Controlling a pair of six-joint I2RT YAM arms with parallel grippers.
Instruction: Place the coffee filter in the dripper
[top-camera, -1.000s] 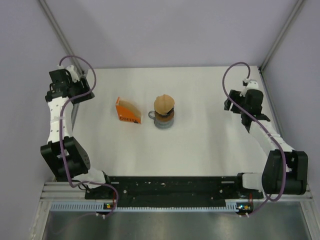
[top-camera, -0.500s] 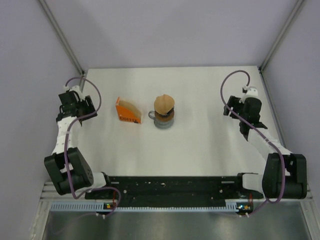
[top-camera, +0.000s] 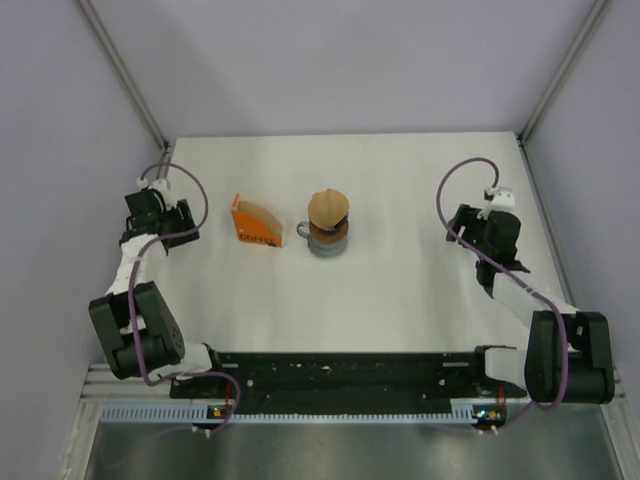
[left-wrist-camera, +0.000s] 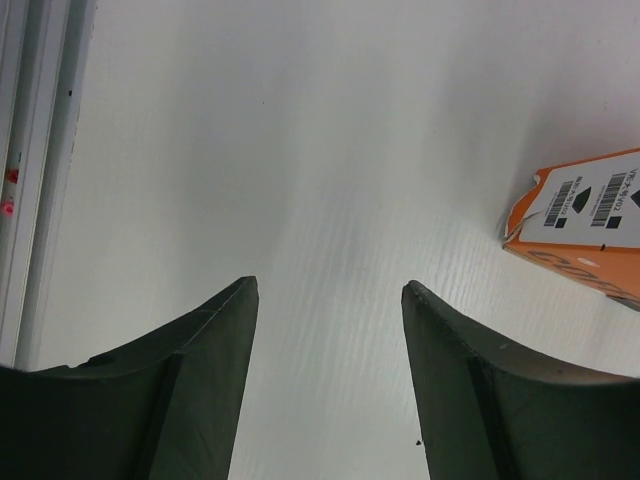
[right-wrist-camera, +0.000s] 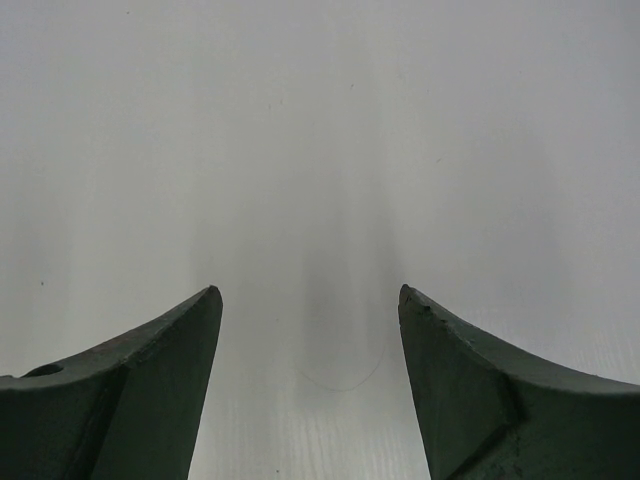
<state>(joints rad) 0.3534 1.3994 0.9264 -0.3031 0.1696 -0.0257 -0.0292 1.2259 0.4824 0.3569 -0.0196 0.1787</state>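
The tan coffee filter (top-camera: 328, 207) sits rounded side up on top of the stack at the table's middle. Under it a brown rim and the grey handled mug (top-camera: 326, 245) show. My left gripper (top-camera: 178, 222) is open and empty, low at the left, pointing toward the orange pack. In the left wrist view (left-wrist-camera: 328, 290) its jaws stand wide apart over bare table. My right gripper (top-camera: 463, 223) is open and empty at the right, far from the stack. The right wrist view (right-wrist-camera: 310, 292) shows only table between its jaws.
The orange wedge-shaped printed pack (top-camera: 256, 225) lies left of the mug; its corner shows in the left wrist view (left-wrist-camera: 588, 213). A metal rail (left-wrist-camera: 30, 170) runs along the table's left edge. Grey walls enclose the left, right and back.
Both arms have drawn in and lowered toward the table. The left gripper came down and nearer the orange pack; the right one sank slightly nearer. The filter stack has not moved.
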